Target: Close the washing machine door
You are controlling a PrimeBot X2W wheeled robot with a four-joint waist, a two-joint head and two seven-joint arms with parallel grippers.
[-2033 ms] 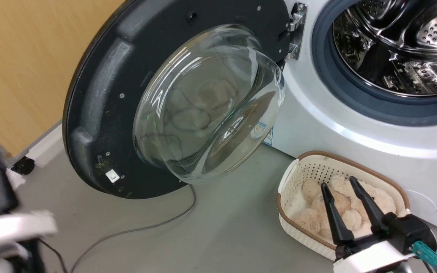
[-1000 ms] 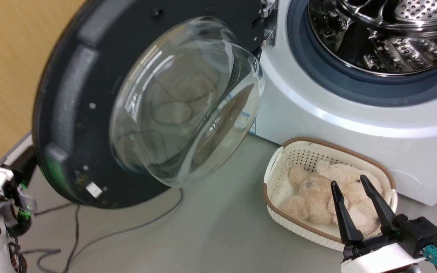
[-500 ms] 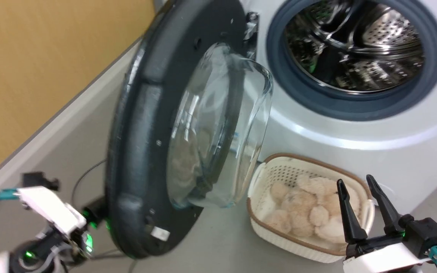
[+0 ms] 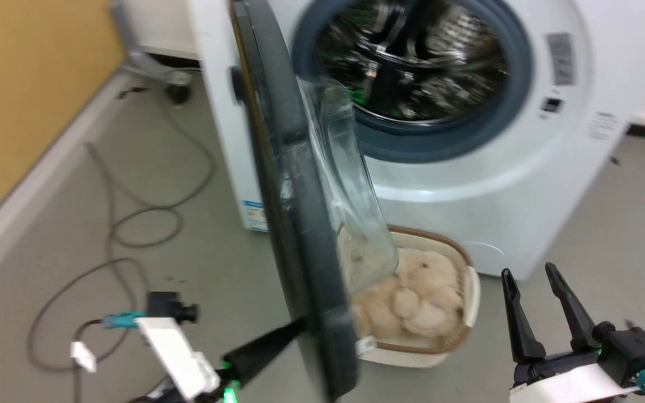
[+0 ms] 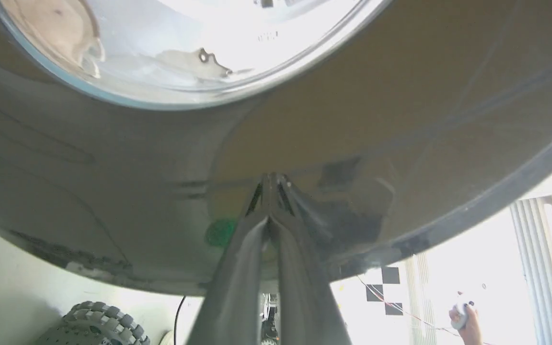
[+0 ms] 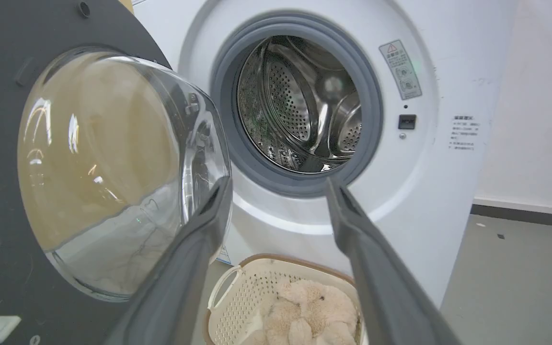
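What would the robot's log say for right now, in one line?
door: partly open | left gripper: shut, tips on door's outside | right gripper: open, apart from door | basket: before machine

Your washing machine door (image 4: 291, 224) swings in from wide open and now stands nearly edge-on in the head view, glass bowl facing the washing machine (image 4: 468, 179). Your left gripper (image 5: 270, 184) comes up from the lower left, fingers pressed together, tips against the door's glossy outer face. Your head camera turns too.
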